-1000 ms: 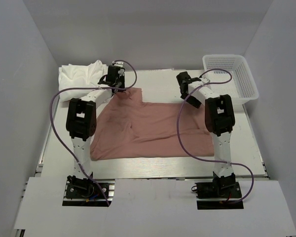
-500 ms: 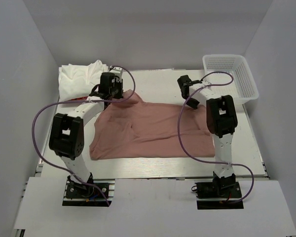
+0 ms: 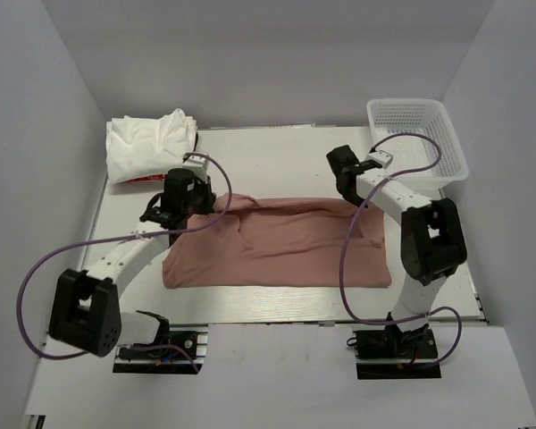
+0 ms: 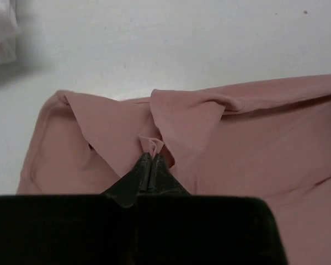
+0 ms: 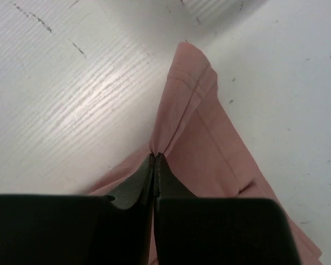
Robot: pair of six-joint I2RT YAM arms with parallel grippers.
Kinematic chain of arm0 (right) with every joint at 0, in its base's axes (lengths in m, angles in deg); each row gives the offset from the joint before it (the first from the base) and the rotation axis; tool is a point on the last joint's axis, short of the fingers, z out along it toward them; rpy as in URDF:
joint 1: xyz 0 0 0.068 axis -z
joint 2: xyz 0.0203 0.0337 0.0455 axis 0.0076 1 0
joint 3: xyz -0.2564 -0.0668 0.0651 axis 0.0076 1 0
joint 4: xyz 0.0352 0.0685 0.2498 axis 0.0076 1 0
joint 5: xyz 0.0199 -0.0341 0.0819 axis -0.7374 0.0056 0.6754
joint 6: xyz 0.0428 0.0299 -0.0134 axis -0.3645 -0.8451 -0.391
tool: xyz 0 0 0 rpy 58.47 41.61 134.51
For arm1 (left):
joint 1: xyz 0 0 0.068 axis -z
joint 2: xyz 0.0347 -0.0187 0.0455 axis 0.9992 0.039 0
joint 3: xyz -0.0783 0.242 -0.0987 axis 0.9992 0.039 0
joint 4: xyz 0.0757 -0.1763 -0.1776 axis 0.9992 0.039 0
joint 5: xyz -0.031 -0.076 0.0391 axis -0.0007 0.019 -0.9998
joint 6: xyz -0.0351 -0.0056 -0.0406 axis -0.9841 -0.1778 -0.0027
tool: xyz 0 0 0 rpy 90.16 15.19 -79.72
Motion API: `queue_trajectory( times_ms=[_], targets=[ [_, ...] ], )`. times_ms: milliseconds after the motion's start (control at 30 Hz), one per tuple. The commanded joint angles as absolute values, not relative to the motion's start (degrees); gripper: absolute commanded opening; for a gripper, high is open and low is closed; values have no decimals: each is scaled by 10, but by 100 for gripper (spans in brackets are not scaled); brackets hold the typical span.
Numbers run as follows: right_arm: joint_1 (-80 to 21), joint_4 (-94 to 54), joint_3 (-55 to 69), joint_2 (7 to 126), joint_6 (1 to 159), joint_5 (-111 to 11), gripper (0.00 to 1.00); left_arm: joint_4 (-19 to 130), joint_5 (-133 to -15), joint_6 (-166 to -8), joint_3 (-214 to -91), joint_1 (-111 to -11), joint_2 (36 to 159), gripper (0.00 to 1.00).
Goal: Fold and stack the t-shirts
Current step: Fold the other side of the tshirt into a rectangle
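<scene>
A dusty pink t-shirt (image 3: 286, 241) lies across the middle of the table, its far edge drawn a little toward the near side. My left gripper (image 3: 180, 198) is shut on a pinch of the shirt's far left edge (image 4: 150, 144). My right gripper (image 3: 347, 179) is shut on the shirt's far right edge, where the cloth (image 5: 179, 118) bunches into the closed tips. Both pinches are lifted slightly off the table. A pile of white t-shirts (image 3: 147, 145) sits at the far left corner, a bit of red showing under it.
A white mesh basket (image 3: 418, 138) stands at the far right corner. The white table (image 3: 277, 156) shows bare behind the pink shirt. Purple cables loop from both arms over the near half.
Both grippers have started to draw the shirt's far edge toward the near side. The right gripper has shut on the cloth. The left arm has swung out to the left.
</scene>
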State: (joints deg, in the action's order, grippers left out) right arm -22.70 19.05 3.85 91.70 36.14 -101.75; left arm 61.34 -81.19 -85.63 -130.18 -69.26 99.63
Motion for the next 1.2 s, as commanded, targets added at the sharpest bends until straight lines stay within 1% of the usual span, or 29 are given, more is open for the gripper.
queue_trajectory(
  times_ms=[0,33,100,133,300,333,367,400,433,500,533,567,633,667,700,733,767,800,867,900,967,1000,1033,1067,1133,1167],
  targets=[
    [-239,164,92,853,364,-1028,0,639,-841,-914,-1252,-687,907,0],
    [-240,149,105,834,377,-1013,0,639,-851,-930,-1238,-687,869,0],
    [-248,142,152,807,381,-1006,0,659,-872,-991,-1203,-687,836,0],
    [-248,144,172,780,377,-997,0,666,-872,-1007,-1180,-687,823,0],
    [-250,126,262,721,368,-975,0,739,-877,-1110,-1103,-687,736,0],
    [-250,123,272,707,366,-970,4,754,-877,-1123,-1085,-687,727,0],
    [-250,120,298,696,366,-964,9,773,-887,-1137,-1084,-687,721,3],
    [-250,117,306,686,364,-960,14,793,-887,-1146,-1084,-687,721,9],
    [-248,114,310,683,366,-954,25,835,-887,-1165,-1092,-682,714,26],
    [-248,122,329,669,364,-947,40,864,-874,-1177,-1108,-682,709,44],
    [-248,128,331,666,363,-946,53,896,-867,-1190,-1123,-682,701,69],
    [-248,148,334,656,358,-949,57,913,-874,-1197,-1131,-682,692,86],
    [-249,163,332,647,357,-955,64,941,-888,-1203,-1160,-682,685,99],
    [-250,171,326,636,357,-959,68,947,-899,-1203,-1169,-682,676,99],
    [-249,170,317,628,380,-956,68,955,-904,-1203,-1190,-682,676,99],
    [-252,160,312,615,401,-938,74,955,-909,-1208,-1199,-682,676,99],
    [-257,142,310,609,429,-919,83,945,-917,-1208,-1206,-682,682,99],
    [-261,73,315,595,515,-842,90,936,-924,-1208,-1217,-682,704,99],
    [-278,8,326,575,589,-771,90,903,-924,-1188,-1231,-688,741,99],
    [-282,-78,337,571,624,-661,90,903,-917,-1188,-1256,-696,763,99],
    [-320,-140,337,578,658,-624,90,886,-904,-1170,-1286,-696,835,99],
    [-332,-152,317,612,672,-588,90,886,-904,-1170,-1314,-696,857,99],
    [-358,-155,289,627,709,-586,90,877,-898,-1170,-1326,-696,877,99],
    [-386,-160,260,641,730,-567,90,884,-916,-1178,-1338,-696,894,99],
    [-426,-175,236,712,788,-567,90,905,-945,-1183,-1380,-702,946,99],
    [-450,-176,193,749,807,-557,90,921,-953,-1190,-1410,-708,961,99]
  ],
)
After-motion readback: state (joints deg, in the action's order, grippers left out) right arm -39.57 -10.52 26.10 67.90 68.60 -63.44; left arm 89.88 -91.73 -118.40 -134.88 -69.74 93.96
